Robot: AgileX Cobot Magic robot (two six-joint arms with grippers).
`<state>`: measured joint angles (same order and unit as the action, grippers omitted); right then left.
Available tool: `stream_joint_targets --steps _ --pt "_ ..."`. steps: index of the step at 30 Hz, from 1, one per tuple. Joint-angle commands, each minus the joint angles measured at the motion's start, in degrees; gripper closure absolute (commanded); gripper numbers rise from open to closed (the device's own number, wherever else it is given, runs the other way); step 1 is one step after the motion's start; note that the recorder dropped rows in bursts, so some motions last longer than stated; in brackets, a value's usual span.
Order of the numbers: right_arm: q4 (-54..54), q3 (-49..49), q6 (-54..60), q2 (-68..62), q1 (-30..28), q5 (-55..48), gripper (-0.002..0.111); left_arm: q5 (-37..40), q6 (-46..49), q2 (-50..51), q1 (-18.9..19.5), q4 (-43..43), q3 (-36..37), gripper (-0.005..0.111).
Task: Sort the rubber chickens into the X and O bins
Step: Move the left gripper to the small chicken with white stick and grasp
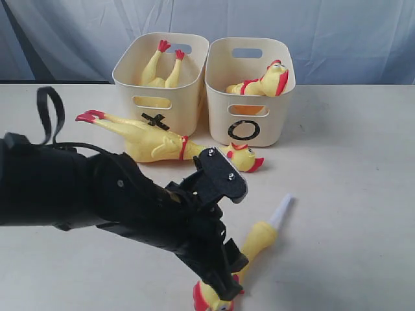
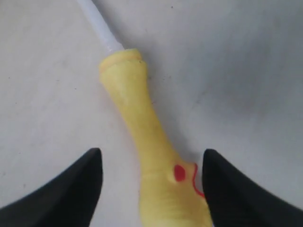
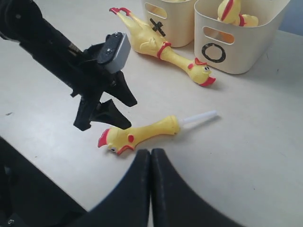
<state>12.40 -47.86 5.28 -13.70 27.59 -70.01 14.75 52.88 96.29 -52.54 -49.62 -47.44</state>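
The X bin (image 1: 185,110) and the O bin (image 1: 269,123) stand side by side at the back. One rubber chicken (image 1: 162,68) sticks legs-up out of the X bin, and another (image 1: 266,83) lies in the O bin. A large chicken (image 1: 155,142) lies on the table in front of the X bin. Near the front lies a small chicken (image 1: 259,240) with a white stick end. My left gripper (image 2: 152,153) is open, its fingers on either side of that chicken's neck (image 2: 142,127), close to the head. The right gripper (image 3: 150,152) is shut and empty, held still high above the table.
The bulky black left arm (image 1: 97,201) crosses the front left of the table and hides part of the small chicken's neck in the exterior view. A blue cloth backdrop (image 1: 324,32) hangs behind the bins. Bare table (image 1: 350,194) lies to the right.
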Motion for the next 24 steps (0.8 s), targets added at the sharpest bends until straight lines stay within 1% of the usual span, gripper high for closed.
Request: stream_joint_targets --steps 1,10,20,24 --pt "0.1 0.2 0.0 0.3 -0.2 0.0 0.109 -3.7 0.0 3.7 -0.8 -6.1 -1.5 0.042" --pt "1.1 0.2 0.0 0.3 -0.2 0.0 0.109 -2.5 0.1 9.9 -0.8 -10.8 -4.9 0.043" --pt "1.1 0.2 0.0 0.3 -0.2 0.0 0.109 -2.4 0.0 14.6 -0.8 -11.7 -5.9 0.043" --pt "1.1 0.2 0.0 0.3 -0.2 0.0 0.109 -2.5 -0.1 14.9 -0.8 -11.8 -5.9 0.047"
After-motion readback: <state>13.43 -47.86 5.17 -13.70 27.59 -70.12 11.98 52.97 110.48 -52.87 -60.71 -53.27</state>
